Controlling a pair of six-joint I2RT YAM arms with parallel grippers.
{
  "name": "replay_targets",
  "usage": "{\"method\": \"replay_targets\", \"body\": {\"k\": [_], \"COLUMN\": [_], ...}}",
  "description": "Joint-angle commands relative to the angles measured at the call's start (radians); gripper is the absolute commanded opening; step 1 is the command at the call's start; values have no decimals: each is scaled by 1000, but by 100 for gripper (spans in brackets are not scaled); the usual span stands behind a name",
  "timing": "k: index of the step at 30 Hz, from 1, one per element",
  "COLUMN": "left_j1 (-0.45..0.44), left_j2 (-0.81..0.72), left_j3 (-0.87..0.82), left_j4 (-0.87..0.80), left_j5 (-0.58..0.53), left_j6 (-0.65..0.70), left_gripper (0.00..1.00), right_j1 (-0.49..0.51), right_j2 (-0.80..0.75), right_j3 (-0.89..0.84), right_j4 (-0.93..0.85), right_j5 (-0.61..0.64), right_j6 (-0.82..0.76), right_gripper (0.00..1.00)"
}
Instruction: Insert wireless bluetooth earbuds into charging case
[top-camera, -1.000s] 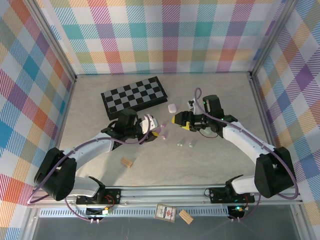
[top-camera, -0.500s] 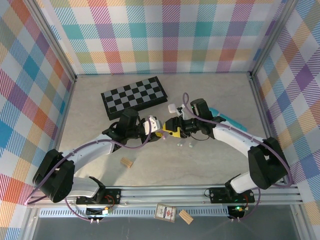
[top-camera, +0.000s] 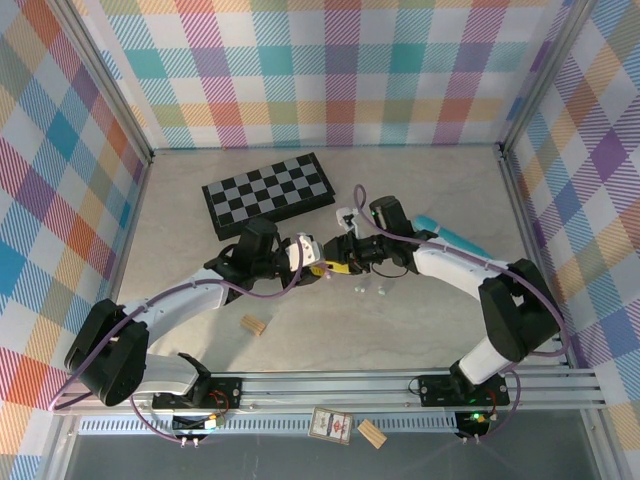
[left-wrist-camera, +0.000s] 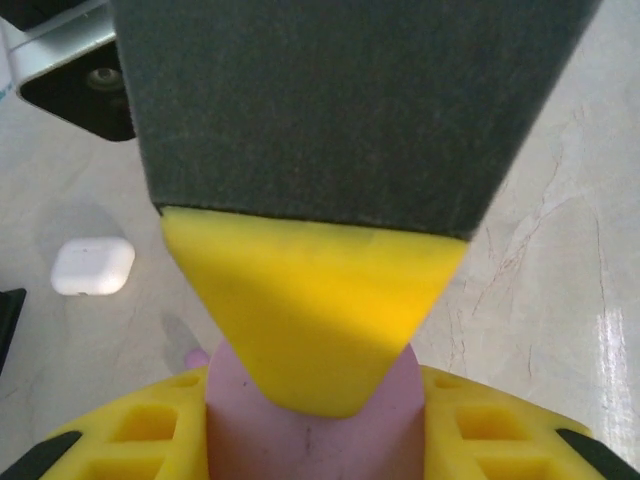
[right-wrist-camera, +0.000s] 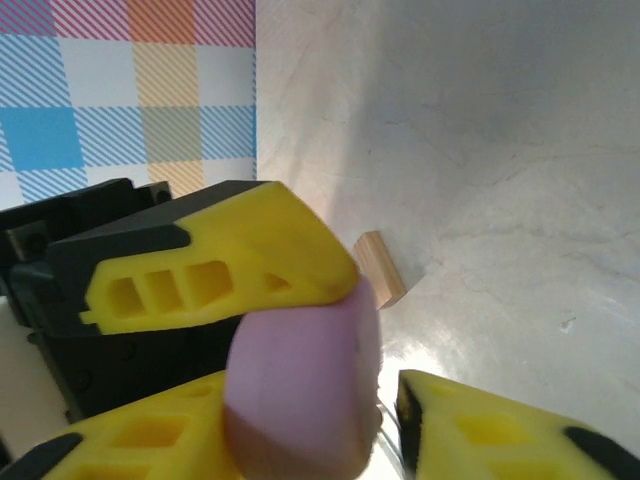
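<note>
Purple case (right-wrist-camera: 300, 390) sits clenched in left pincer (left-wrist-camera: 312, 425), mid-bench. Right pincer (top-camera: 332, 264) straddles the same case from 3 o'clock. A sliver of gap shows at one finger, so cannot tell whether it grips. Two pale buds (top-camera: 357, 291) lie loose on bench (top-camera: 430, 330), at 5 o'clock of the pincers, none seated yet. Risk: the smooth, rounded case may twist or squirt out if the pincers squeeze off-axis. A dropped case could scatter the buds.
</note>
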Motion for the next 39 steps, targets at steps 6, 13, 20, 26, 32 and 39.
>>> {"method": "replay_targets", "body": {"k": [6, 13, 20, 26, 32, 39], "left_j1": [-11, -1, 23, 25, 23, 14], "left_j2": [-49, -153, -97, 17, 74, 104], "left_j3": [-37, -191, -294, -303, -277, -213], "left_j4": [111, 416, 871, 1185, 1262, 1267], "left_j5": [9, -12, 58, 118, 162, 239], "left_j6": [-7, -121, -377, -531, -578, -634], "left_gripper": [58, 78, 79, 78, 73, 67], "right_j1": [2, -85, -141, -138, -139, -133], "right_j2": [-31, -139, -186, -228, -276, -277], "right_j3": [3, -83, -179, -220, -241, -265], "right_j4": [4, 184, 580, 813, 831, 916], "right_j5": [10, -117, -278, -273, -244, -197], "right_j6": [-13, 124, 453, 652, 680, 729], "right_gripper": [19, 11, 2, 0, 0, 0]}}
